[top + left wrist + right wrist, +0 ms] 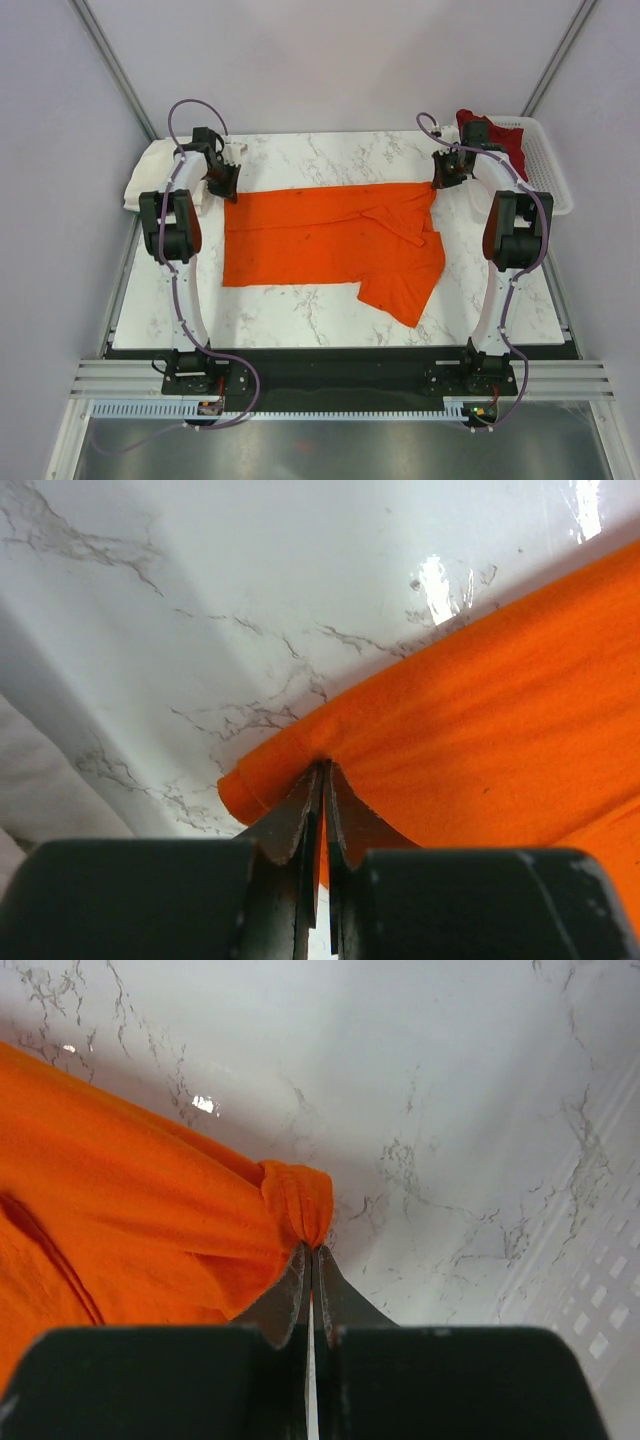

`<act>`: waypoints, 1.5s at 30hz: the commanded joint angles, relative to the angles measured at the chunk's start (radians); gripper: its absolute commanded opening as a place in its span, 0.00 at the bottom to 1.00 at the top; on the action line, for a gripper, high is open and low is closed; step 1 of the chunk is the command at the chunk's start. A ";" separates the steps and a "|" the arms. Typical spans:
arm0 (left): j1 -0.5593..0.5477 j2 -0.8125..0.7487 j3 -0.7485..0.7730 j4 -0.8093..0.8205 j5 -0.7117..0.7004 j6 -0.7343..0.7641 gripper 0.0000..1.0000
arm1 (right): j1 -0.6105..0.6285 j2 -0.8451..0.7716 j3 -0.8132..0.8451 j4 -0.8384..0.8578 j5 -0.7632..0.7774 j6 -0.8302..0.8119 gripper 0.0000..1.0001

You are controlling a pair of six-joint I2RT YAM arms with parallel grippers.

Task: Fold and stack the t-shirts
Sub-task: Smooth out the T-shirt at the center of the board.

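the orange t-shirt [320, 240] is spread flat across the middle of the marble table [300, 315], laid sideways, and it's pinched at both far corners. the left gripper [323, 772] is closed down almost all the way on the hem at the far-left corner, with only a thin bite of cloth seen between the jaws. the right gripper [310, 1250] is clamped fully shut on a small bunched-up nub at the far-right corner.

what could go wrong from here: both grips look shallow. on the left only the very edge is held, so if that corner is lifted or dragged fast, the cloth could be pulled straight out and that side dropped. on the right a scrunched knot is held rather than a flat layer, so a crease could get folded in. only one layer might be caught there too, which can't be told from the wrist view.

if the two corners aren't moved together, the fold line would be skewed. the loose flap [400, 290] sticking out toward the near edge on the right is likely to be dragged along or tucked under crooked.

also worth noting: the cream-white t-shirt [140, 185] is heaped just beside the left arm at the far-left table corner. the dark red t-shirt [488, 132] is draped over the white basket [552, 165] just behind the right one. either could be snagged on a wide swing.
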 commanded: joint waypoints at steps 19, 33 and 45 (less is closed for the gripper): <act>-0.019 0.041 0.033 0.015 -0.108 0.043 0.08 | -0.017 -0.032 0.041 0.032 0.008 0.024 0.19; -0.039 0.036 0.023 0.015 -0.114 0.046 0.08 | -0.014 0.008 0.069 0.018 -0.091 0.050 0.45; -0.043 0.016 0.000 0.013 -0.145 0.062 0.08 | -0.008 0.084 0.106 0.013 -0.131 0.062 0.34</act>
